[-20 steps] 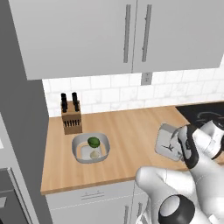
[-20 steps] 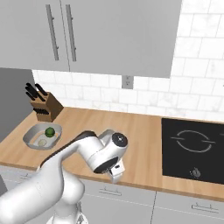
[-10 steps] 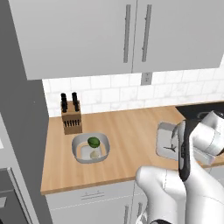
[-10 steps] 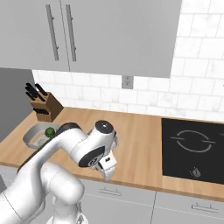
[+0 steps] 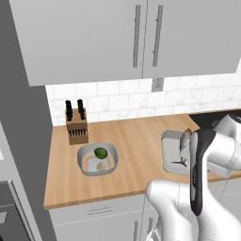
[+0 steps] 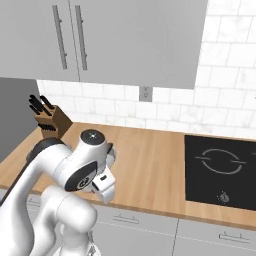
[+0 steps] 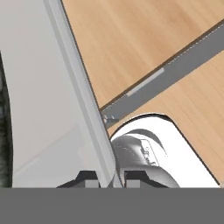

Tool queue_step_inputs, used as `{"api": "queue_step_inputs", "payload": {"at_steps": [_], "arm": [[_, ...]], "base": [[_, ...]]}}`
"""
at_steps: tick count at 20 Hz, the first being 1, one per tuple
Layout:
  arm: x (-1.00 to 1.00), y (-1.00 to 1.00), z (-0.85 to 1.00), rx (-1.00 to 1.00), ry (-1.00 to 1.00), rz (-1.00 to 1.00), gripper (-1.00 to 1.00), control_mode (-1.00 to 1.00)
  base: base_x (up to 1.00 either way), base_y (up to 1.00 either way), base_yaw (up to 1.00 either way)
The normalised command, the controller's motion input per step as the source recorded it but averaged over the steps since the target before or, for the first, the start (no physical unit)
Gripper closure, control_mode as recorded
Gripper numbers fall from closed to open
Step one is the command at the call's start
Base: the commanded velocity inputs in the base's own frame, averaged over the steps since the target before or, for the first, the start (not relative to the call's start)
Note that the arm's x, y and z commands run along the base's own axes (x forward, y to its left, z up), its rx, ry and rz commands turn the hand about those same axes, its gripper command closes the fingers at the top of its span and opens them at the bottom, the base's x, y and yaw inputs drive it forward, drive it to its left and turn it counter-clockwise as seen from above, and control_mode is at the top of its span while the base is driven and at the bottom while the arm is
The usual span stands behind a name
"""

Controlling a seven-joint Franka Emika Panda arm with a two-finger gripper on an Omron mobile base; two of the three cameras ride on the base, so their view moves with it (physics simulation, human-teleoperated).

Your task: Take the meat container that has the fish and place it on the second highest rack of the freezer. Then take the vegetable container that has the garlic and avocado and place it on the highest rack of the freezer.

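Two dark fingertips (image 7: 89, 177) at the hand view's bottom pinch the meat tray (image 7: 52, 113) rim, lifted at the left base view's right edge: rigid, light, likely tippy, best held level.

My two base cameras sit behind my arm, left and right, looking forward and down over the kitchen counter; both take in the knife block (image 5: 76, 123), the tiled wall and the upper cabinets (image 6: 125, 40). My hand camera presses close against a pale tray wall (image 7: 83, 100), facing down at the kitchen counter.
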Motion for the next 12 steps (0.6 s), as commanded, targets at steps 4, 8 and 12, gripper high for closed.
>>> {"api": "queue_step_inputs", "payload": {"at_steps": [4,8,12], "arm": [[-0.41,0.20,0.18,0.00,-0.01,0.08,1.00,-1.00],[-0.12,0.03,0.06,0.00,0.05,0.04,1.00,-1.00],[0.00,0.00,0.00,0.00,0.00,0.00,1.00,-1.00]], "base": [[0.00,0.00,0.00],[0.00,0.00,0.00],[0.00,0.00,0.00]]}}
